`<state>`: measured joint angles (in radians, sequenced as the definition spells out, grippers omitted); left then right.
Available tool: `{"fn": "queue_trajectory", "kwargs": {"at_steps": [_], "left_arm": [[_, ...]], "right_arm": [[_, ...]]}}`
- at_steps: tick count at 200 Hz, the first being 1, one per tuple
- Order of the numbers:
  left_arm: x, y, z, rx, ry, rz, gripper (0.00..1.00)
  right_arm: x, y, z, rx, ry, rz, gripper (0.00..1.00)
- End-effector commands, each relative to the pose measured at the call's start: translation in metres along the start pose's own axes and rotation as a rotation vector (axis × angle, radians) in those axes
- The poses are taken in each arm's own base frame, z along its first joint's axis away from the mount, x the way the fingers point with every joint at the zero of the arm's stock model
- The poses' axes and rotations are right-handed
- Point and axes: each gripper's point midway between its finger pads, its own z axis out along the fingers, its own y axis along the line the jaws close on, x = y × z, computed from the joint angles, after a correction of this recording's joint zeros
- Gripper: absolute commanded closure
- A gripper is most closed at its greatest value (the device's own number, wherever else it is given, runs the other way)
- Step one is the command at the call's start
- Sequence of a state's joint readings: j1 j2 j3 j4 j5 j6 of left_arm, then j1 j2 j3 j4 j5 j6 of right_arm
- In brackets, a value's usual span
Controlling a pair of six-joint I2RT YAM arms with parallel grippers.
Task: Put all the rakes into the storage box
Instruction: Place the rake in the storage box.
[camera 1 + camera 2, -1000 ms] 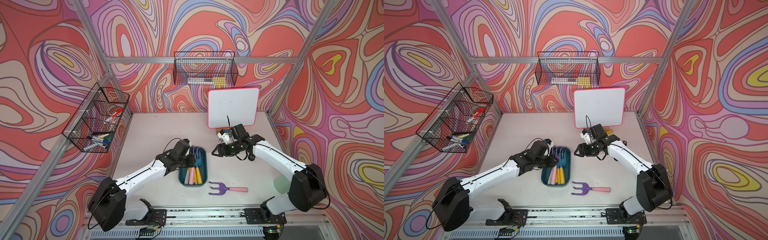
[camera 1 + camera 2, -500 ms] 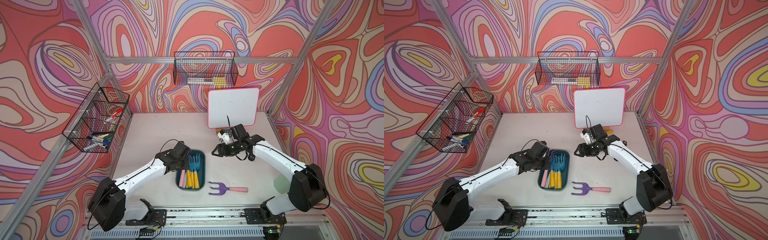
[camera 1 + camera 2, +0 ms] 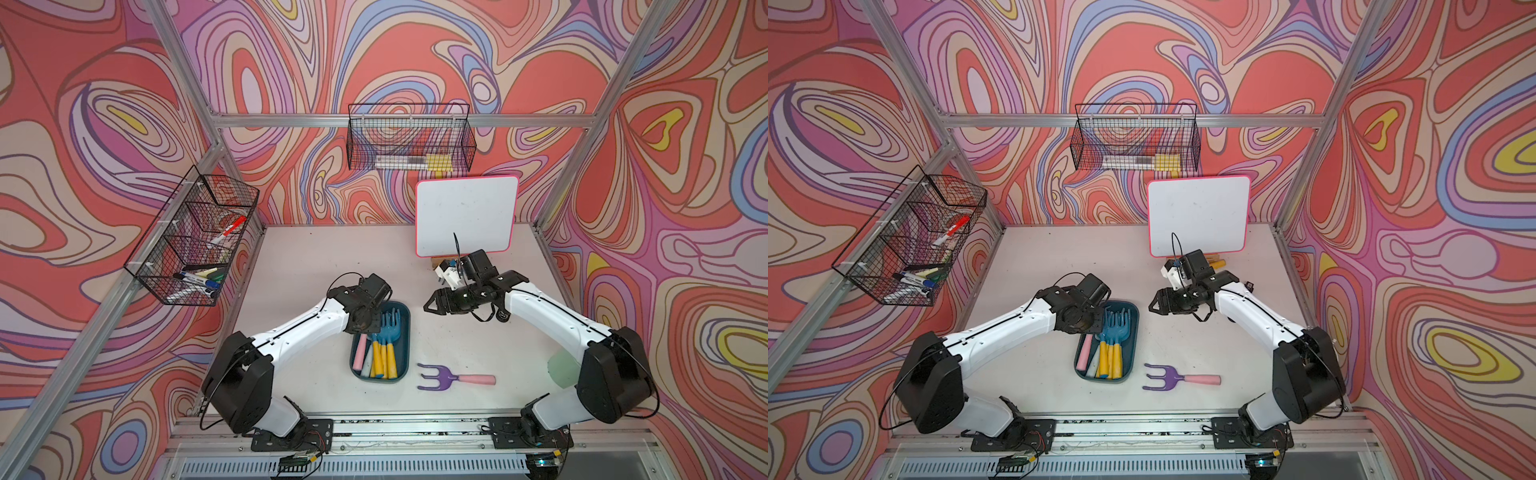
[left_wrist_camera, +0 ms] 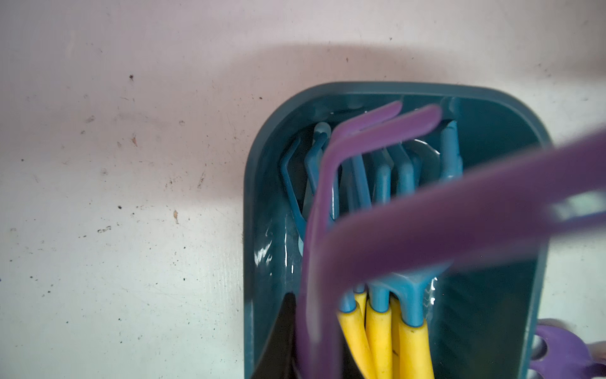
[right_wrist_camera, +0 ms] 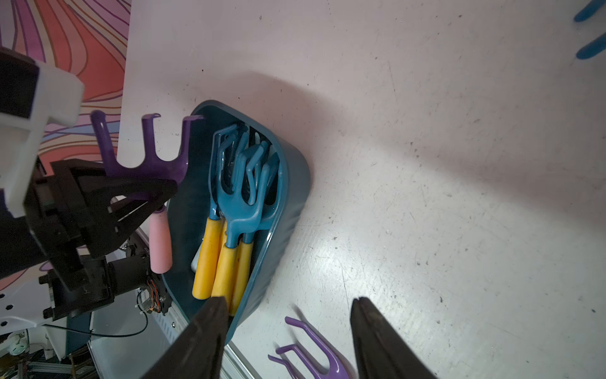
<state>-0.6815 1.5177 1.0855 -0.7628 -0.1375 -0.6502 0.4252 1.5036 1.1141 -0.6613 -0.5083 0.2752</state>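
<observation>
Rake (image 5: 144, 167) clamped in left claw (image 5: 160, 197), over storage box (image 5: 295, 183) rim; right claw (image 3: 430, 304) released, arm bent, bare tabletop (image 3: 457, 345) beneath.

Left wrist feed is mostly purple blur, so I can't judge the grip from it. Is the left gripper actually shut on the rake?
Observer: Yes. The right wrist view shows the left gripper shut on the purple rake at the base of its head.
Operator: Where's its handle?
Observer: In both top views the pink handle sits within the storage box, along the side nearest the left arm.
Operator: Purple thing at my frame's corner?
Observer: A second purple rake, lying on the table outside the box.
Operator: Right arm?
Observer: The right gripper is open and empty, above the table, apart from the box.
</observation>
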Motion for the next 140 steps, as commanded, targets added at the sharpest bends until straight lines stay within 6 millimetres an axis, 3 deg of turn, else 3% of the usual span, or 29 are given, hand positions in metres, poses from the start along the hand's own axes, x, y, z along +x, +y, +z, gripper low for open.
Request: {"fn": "queue_trajectory", "kwargs": {"at_steps": [1, 109, 140], "left_arm": [[0.009, 0.005, 0.003, -0.055, 0.063, 0.015, 1.0], [0.011, 0.015, 0.017, -0.204, 0.153, 0.039, 1.0], [0.012, 0.012, 0.016, -0.226, 0.163, 0.07, 0.72]], "right_arm": [[0.002, -0.005, 0.003, 0.016, -0.002, 0.001, 0.38], [0.003, -0.008, 0.003, 0.028, -0.01, -0.004, 0.38], [0.004, -0.009, 0.004, 0.03, -0.005, -0.002, 0.38]]}}
